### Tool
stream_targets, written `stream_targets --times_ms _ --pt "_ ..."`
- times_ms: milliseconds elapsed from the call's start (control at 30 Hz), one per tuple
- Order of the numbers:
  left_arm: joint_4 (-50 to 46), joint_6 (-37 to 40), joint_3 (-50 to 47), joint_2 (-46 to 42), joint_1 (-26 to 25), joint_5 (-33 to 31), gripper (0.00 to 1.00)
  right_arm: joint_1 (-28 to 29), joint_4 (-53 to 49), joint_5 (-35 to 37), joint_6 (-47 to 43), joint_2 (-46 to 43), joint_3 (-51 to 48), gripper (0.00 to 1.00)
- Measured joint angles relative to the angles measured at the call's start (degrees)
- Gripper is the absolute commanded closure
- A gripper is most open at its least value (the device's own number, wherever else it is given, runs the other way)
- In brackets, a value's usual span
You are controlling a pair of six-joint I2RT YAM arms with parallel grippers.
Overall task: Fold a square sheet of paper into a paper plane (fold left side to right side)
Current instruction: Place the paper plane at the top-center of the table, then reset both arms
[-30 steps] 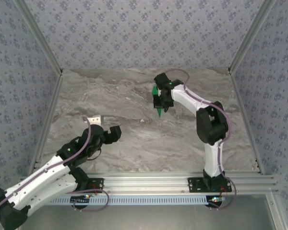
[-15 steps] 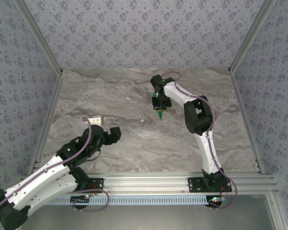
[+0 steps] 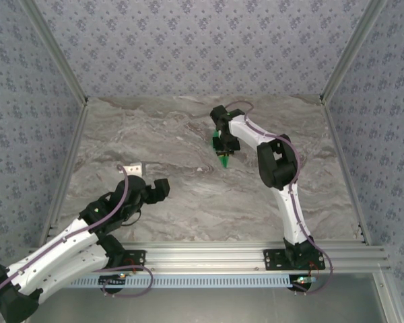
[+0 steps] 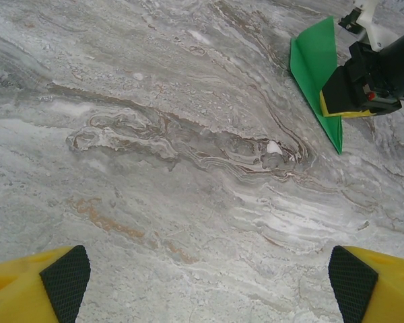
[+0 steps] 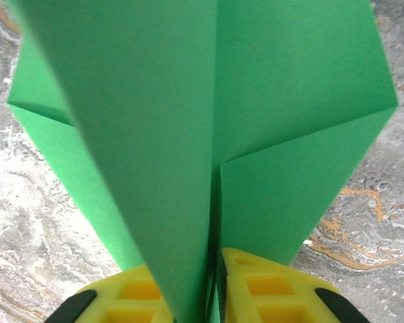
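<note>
Paper plane [image 3: 223,160] at the far middle of the marble table [image 3: 155,134], between the right gripper's [image 3: 225,152] fingers

From the right wrist the green fold stands between the yellow fingers [image 5: 269,286], a thin dark slit beside one; whether they pinch it I cannot tell. The left gripper [image 4: 209,276] hangs near left, well apart from the plane, its jaws spread wide over bare marble

My top camera looks down from behind my bases over the table [image 3: 155,195]. My left wrist camera sees the paper plane [image 4: 310,74] from well away, my right from very close.
</note>
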Motion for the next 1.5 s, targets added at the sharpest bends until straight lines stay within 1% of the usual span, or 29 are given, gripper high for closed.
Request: stream_targets --times_ms 133,233,300,400,500,700,800,867,933,1033,1133,1200,1233,1267,1367,1500 --pt "-1.4 0.3 0.0 0.1 0.0 -0.3 0.03 0.6 -0.7 0.8 -0.6 0.0 0.2 0.78" --pt "-3.0 1.1 0.6 1.0 0.9 -0.6 0.02 1.0 -1.4 1.4 -0.9 -0.1 0.2 0.76" --pt "-3.4 1.5 1.3 1.6 2.2 -0.4 0.02 1.3 -1.9 2.1 -1.2 -0.2 0.2 0.74" --pt "-3.8 2.1 2.5 2.2 5.5 1.3 0.02 1.6 -2.8 3.1 -1.6 -0.9 0.2 0.71" --pt "-3.9 2.6 3.0 2.6 9.9 4.6 0.02 1.8 -3.7 3.9 -1.9 -2.5 0.2 0.67" --pt "-3.8 2.9 3.0 3.8 21.5 13.9 0.02 2.4 -4.1 5.0 -2.0 -8.5 -1.0 0.57" --pt "-3.8 3.4 3.1 4.3 27.7 17.9 0.02 2.8 -3.9 5.9 -2.0 -14.1 -4.6 0.51" --pt "-3.8 4.0 3.4 4.9 31.9 20.0 0.02 2.9 -2.6 6.6 -2.1 -20.0 -9.3 0.43" --pt "-3.8 4.5 4.4 5.4 35.3 20.7 0.02 2.9 -0.8 7.4 -2.6 -27.1 -15.0 0.37" --pt "-3.7 5.6 6.4 6.0 38.6 19.1 0.02 2.1 3.2 8.8 -3.7 -39.9 -24.3 0.28" --pt "-2.4 7.0 7.2 6.0 39.1 13.8 0.02 -0.1 8.7 10.9 -5.1 -52.4 -34.1 0.17" --pt "-1.0 8.0 7.0 6.0 39.1 9.6 0.02 -2.8 12.5 12.1 -5.9 -60.2 -41.5 0.08" --pt "0.5 8.7 6.3 5.8 39.2 7.3 0.02 -4.7 14.6 12.6 -6.1 -63.8 -45.6 0.02" --pt "2.5 9.6 5.2 5.3 39.3 5.0 0.02 -6.6 16.7 13.0 -6.2 -67.1 -49.9 0.0" --pt "8.5 13.2 -0.6 3.1 39.3 -0.5 0.02 -13.2 24.2 13.2 -6.7 -74.6 -62.6 0.0" --pt "14.2 17.9 -7.6 2.6 39.3 -5.9 0.02 -20.4 36.3 12.7 -8.2 -80.8 -77.5 0.0"
